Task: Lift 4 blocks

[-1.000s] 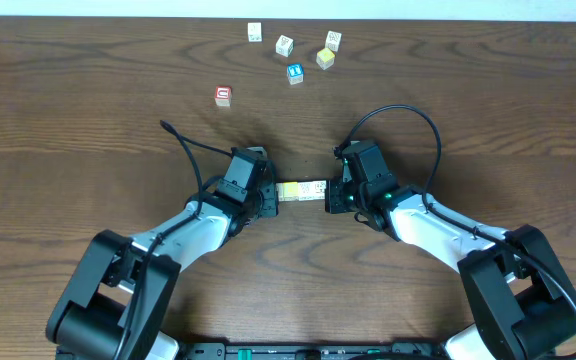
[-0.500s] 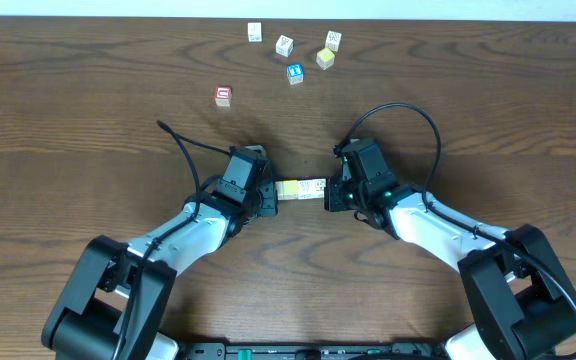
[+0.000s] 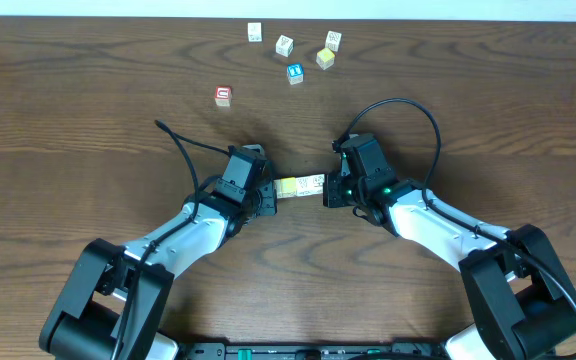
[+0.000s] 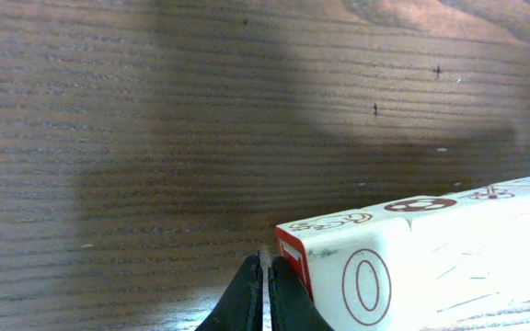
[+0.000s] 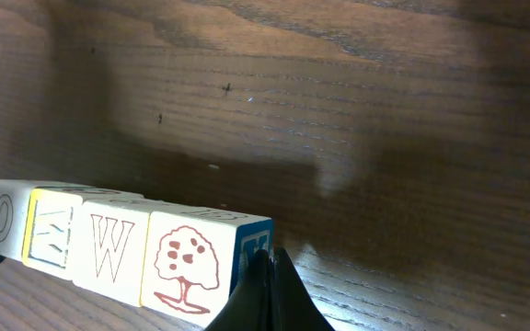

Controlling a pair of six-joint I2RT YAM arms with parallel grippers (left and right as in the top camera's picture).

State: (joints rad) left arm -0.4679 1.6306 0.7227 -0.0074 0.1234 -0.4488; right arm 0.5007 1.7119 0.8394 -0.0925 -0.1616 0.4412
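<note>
Both pairs of jaws are clenched with nothing between them. The fingers of the left gripper are pressed together, and the same is seen at the right gripper. The closed tips are used as pushers, each set against one end face of a row of four wooden blocks. The row is clamped end to end between the two arms, near the middle of the table. From the left gripper's end, it is made up of the O block, a yellow-bordered block, the W block and the tree block. Whether the row is clear of the wood cannot be told for certain.

The blocks are judged to be light, stiff and smooth-faced. Nothing joins them, so the row could buckle at any seam if the squeeze were eased or applied off-centre. Hold is best taken at the middle of each end face, along the row's axis. Several loose cubes lie well apart, toward the far edge.
</note>
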